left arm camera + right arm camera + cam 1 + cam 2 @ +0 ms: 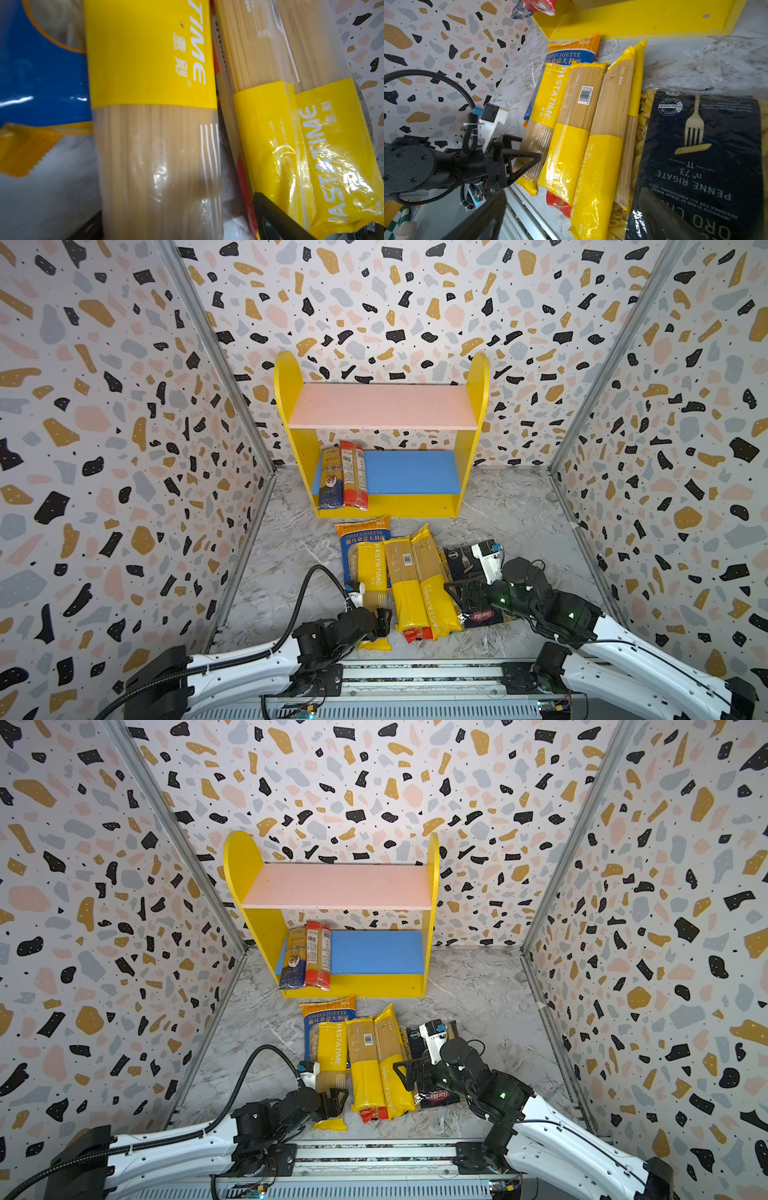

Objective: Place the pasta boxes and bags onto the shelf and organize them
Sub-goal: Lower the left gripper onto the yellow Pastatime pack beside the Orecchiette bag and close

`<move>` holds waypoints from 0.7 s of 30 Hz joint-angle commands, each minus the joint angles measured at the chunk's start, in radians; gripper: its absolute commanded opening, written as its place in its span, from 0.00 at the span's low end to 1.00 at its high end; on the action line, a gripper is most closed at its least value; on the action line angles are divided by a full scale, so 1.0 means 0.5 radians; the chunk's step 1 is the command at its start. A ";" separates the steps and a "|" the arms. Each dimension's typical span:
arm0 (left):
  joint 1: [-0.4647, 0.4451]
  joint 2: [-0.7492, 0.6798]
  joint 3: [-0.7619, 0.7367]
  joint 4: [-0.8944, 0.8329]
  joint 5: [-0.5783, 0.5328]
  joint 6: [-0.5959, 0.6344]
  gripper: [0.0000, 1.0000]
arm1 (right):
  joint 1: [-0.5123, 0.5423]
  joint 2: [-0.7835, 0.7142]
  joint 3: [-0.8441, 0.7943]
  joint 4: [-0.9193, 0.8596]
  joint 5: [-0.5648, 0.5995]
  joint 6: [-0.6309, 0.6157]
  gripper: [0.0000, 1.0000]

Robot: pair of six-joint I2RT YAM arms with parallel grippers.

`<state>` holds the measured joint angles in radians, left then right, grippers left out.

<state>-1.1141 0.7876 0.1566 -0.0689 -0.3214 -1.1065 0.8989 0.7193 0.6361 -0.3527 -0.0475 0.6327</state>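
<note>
Right wrist view reads the labels best: the long yellow-and-clear plastic spaghetti pack (550,99) straddled by the left gripper (531,148) says PASTATIME in white, and that gripper's jaws stand apart, one either side of the pack's clear near end, not clamping it. Under that pack, beyond the fingertips, lies the wide blue-and-orange plastic bag (571,55) printed ORECCHIETTE above a line of Chinese characters. Between the two grippers lie the barcoded yellow spaghetti pack (581,116) and the third yellow spaghetti pack (610,116), marked 500g and PASTATIME; a red plastic pack end (556,200) pokes out beneath them. The right gripper (457,593) hovers with jaws wide apart, holding nothing, over the edge of the wide navy plastic bag (706,155), which reads PENNE RIGATE n° 73 and DOUBLE COOKING, with a red Barilla logo in both top views.

Well beyond both grippers stands the small two-tier shelf with yellow round-topped sides (286,381). At the end of its blue lower board (411,472) on the left gripper's side lie a dark blue-and-gold spaghetti pack (330,481) and a red-and-clear spaghetti pack (354,477), near ends past the board's front edge; the rest of that board and the pink upper board (382,406) are bare. Beyond the right gripper the grey marbled tabletop (511,510) lies open up to the shelf's foot on that side
</note>
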 commanded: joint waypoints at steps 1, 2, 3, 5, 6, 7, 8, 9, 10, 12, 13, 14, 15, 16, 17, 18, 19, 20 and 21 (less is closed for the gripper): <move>-0.008 0.008 -0.066 0.099 0.042 0.026 0.96 | 0.009 -0.001 0.001 -0.044 0.038 0.015 0.99; -0.008 0.008 -0.074 0.112 0.039 0.031 0.96 | 0.009 0.014 0.003 -0.041 0.039 0.014 0.99; -0.008 0.008 -0.080 0.124 0.040 0.035 0.95 | 0.009 0.026 0.004 -0.037 0.037 0.016 0.99; -0.008 0.014 -0.095 0.148 0.039 0.047 0.94 | 0.008 0.050 0.004 -0.025 0.034 0.011 0.99; -0.008 0.020 -0.101 0.160 0.039 0.051 0.93 | 0.009 0.063 0.004 -0.018 0.031 0.013 0.99; -0.010 0.031 -0.107 0.174 0.039 0.054 0.93 | 0.009 0.072 0.002 -0.011 0.028 0.014 0.99; -0.008 0.038 -0.113 0.186 0.041 0.056 0.92 | 0.009 0.080 0.001 -0.008 0.025 0.014 0.99; -0.006 0.053 -0.120 0.208 0.050 0.065 0.92 | 0.009 0.087 0.000 -0.003 0.027 0.017 0.99; -0.005 0.072 -0.120 0.222 0.054 0.077 0.91 | 0.008 0.092 0.001 -0.003 0.030 0.017 0.99; -0.002 0.120 -0.123 0.258 0.071 0.102 0.90 | 0.009 0.107 0.004 -0.005 0.033 0.017 0.99; 0.001 0.154 -0.126 0.293 0.087 0.110 0.89 | 0.008 0.113 0.007 -0.008 0.035 0.019 0.99; 0.004 0.191 -0.126 0.329 0.102 0.119 0.88 | 0.009 0.117 0.010 -0.010 0.037 0.019 0.99; 0.007 0.238 -0.129 0.376 0.122 0.129 0.87 | 0.009 0.120 0.010 -0.011 0.041 0.020 0.99; 0.007 0.294 -0.123 0.416 0.141 0.146 0.85 | 0.009 0.123 0.010 -0.010 0.044 0.024 0.99; 0.007 0.337 -0.113 0.441 0.154 0.156 0.84 | 0.009 0.128 0.007 -0.010 0.043 0.023 0.99; 0.007 0.388 -0.105 0.463 0.163 0.164 0.82 | 0.009 0.126 0.008 -0.015 0.046 0.028 0.99; 0.007 0.436 -0.099 0.488 0.172 0.167 0.80 | 0.008 0.129 0.010 -0.015 0.049 0.029 0.99; 0.008 0.471 -0.098 0.522 0.190 0.170 0.76 | 0.007 0.130 0.013 -0.024 0.054 0.032 0.99; 0.010 0.504 -0.098 0.553 0.201 0.173 0.72 | 0.006 0.131 0.019 -0.029 0.057 0.035 0.99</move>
<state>-1.1118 0.9855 0.1268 0.2165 -0.3058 -1.0309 0.8989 0.7864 0.6361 -0.3523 -0.0349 0.6426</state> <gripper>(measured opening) 0.738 0.993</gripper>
